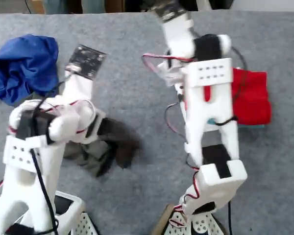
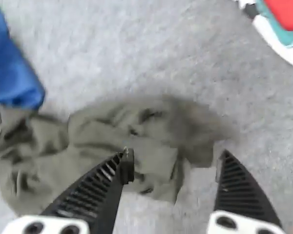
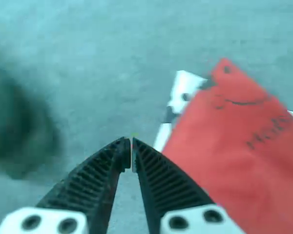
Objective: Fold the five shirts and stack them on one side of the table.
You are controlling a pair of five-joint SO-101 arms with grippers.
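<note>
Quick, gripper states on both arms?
Left gripper: open, over the grey shirt.
Right gripper: shut, empty, beside the red shirt.

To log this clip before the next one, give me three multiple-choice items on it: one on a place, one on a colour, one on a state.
1. Where does the blue shirt lie?
A. at the far left of the table
B. at the near right edge
C. in a pincer

2. What colour is the folded shirt beside the right pincer?
A. yellow
B. red
C. white

3. How is the left pincer above the grey shirt?
A. shut on it
B. shut, empty
C. open

Answers:
1. A, the high view shows it crumpled there.
2. B, the folded shirt is plainly red in every view.
3. C, its jaws stand apart with the grey shirt below.
</note>
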